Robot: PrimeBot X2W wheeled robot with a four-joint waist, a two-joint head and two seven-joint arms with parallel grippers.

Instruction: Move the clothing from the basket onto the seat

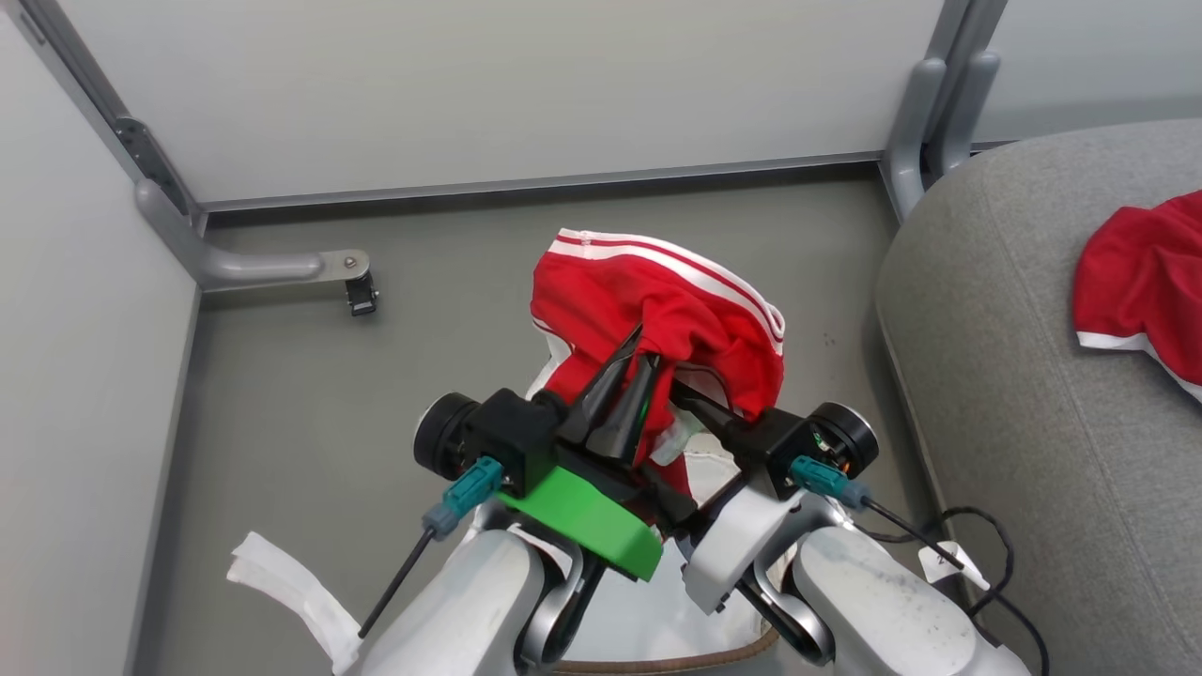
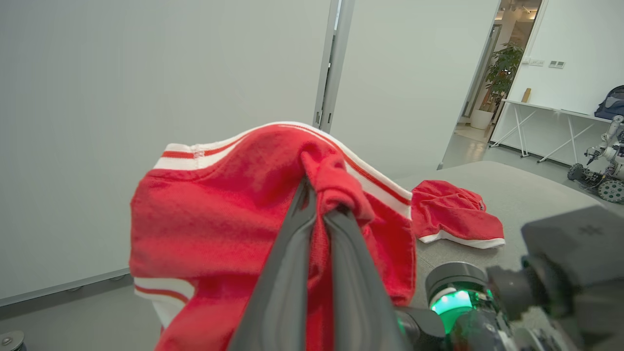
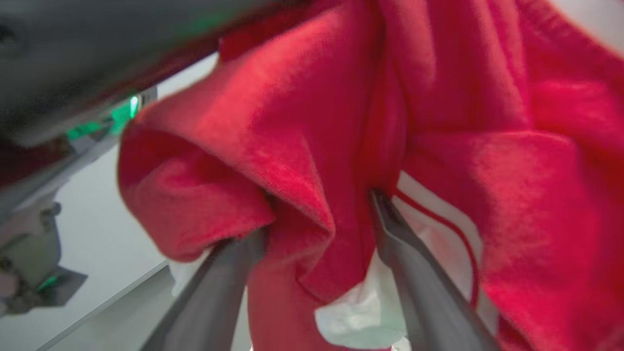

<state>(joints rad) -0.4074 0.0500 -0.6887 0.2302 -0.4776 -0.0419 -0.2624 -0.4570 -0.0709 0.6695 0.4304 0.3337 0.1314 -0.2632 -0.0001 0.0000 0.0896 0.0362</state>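
l gripper point(image 1: 646, 345) clamped on soft red garment point(image 1: 657, 291); r gripper point(image 3: 317, 214) apart amid folds

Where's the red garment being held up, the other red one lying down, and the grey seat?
Held garment point(image 1: 657, 291): head view, red cloth below the white stripes.
Other garment point(image 1: 1141, 272): head view, middle of its red cloth.
Seat point(image 1: 1014, 394): head view, bare grey upholstery.

We see the grey floor point(image 1: 329, 422) carrying the basket point(image 1: 657, 665), its brown rim at the bottom edge, a white strip of fabric point(image 1: 282, 582), a black cable point(image 1: 986, 545) and a metal foot point(image 1: 272, 268). On the light grey seat point(image 1: 1014, 376) lies one red garment point(image 1: 1141, 272) with white trim.
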